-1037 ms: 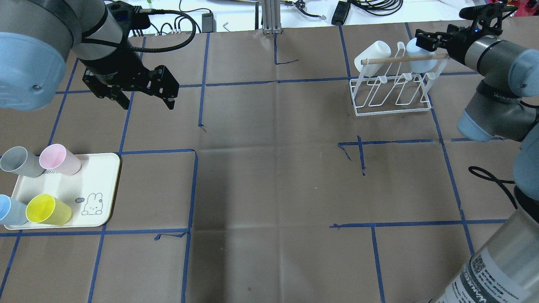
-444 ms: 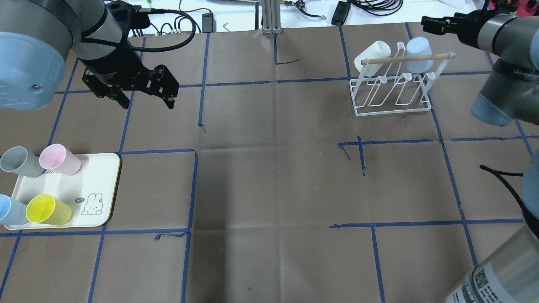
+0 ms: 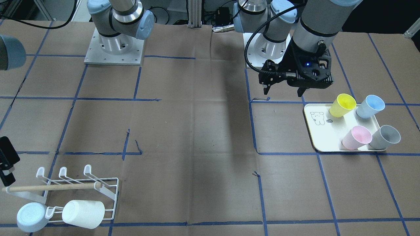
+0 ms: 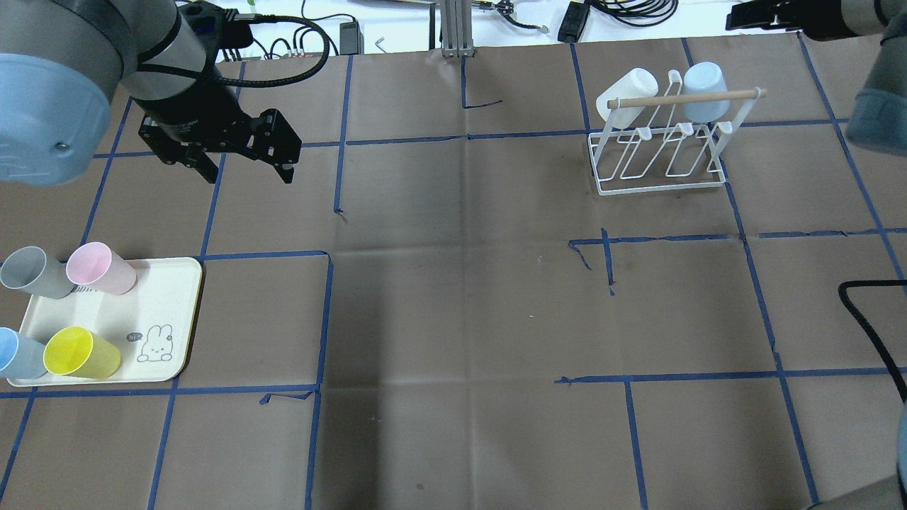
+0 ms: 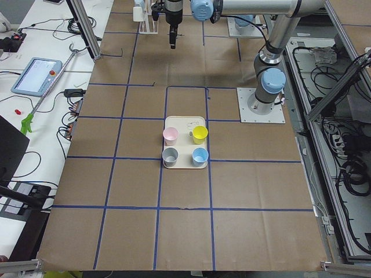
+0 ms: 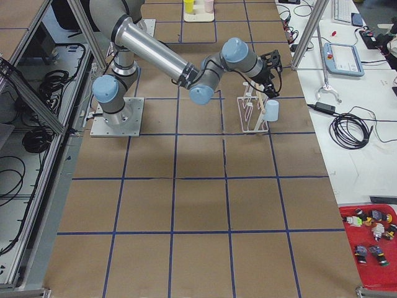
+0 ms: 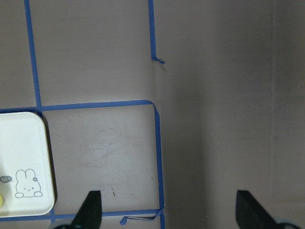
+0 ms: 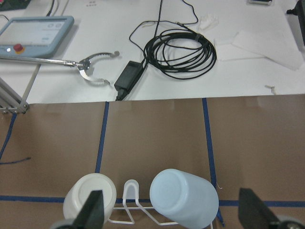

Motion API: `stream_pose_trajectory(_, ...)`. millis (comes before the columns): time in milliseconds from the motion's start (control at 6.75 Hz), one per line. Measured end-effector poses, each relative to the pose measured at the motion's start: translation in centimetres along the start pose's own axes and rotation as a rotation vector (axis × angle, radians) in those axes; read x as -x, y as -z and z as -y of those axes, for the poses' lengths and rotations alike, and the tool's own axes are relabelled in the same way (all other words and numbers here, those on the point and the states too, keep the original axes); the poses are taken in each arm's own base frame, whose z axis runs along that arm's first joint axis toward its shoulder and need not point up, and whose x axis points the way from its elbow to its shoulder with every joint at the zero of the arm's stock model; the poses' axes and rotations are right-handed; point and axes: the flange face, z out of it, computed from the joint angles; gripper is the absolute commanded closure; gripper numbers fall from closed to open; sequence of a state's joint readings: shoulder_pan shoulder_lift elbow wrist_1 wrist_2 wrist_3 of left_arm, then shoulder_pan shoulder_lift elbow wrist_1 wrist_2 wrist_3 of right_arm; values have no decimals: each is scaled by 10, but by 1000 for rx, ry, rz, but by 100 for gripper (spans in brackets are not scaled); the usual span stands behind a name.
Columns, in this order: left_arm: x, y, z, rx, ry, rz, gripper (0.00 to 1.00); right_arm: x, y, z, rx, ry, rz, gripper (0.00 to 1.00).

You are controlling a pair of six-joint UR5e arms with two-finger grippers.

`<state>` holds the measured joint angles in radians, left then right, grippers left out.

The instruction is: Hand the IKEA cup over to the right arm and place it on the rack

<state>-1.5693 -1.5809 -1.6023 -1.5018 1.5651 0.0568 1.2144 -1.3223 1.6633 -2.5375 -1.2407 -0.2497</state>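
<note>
The light-blue cup (image 4: 705, 92) sits on the white wire rack (image 4: 659, 177) at the far right of the tabletop (image 4: 460, 283). It is tipped mouth-first over a prong at the right end of the rack's far row. Just to its left a white cup (image 4: 627, 95) hangs the same way. The rack's wooden dowel (image 4: 684, 99) runs across in front of both cups.

The right pincer (image 4: 737, 15) hovers farther out than the rack, above the tabletop's far edge and clear of the cups. Its wrist camera shows the two fingers (image 8: 93, 210) spread wide with nothing held. That camera looks down on the two cup bottoms.

The left pincer (image 4: 248, 166) hangs over the far left part of the tabletop, pointing down. It is also spread, with only brown paper and blue tape lines (image 7: 155, 143) between its fingers.

Nearer on the left, a cream tray (image 4: 170, 297) with a rabbit drawing holds four cups. A grey cup (image 4: 32, 273) and a pink cup (image 4: 99, 269) stand at its far side. A second blue cup (image 4: 18, 354) and a yellow cup (image 4: 78, 353) stand at its near side. The tray is well apart from both pincers.
</note>
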Motion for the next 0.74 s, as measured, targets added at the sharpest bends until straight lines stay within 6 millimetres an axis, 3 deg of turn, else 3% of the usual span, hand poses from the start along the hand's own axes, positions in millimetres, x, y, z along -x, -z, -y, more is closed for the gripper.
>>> stream_pose_trajectory(296,0,0,1,-6,0,1,0,57,25,5,177,-11,-79,0)
stream_pose_trajectory(741,1,0,2,-10,1,2,0,128,83,-36,487,-139,-143,0)
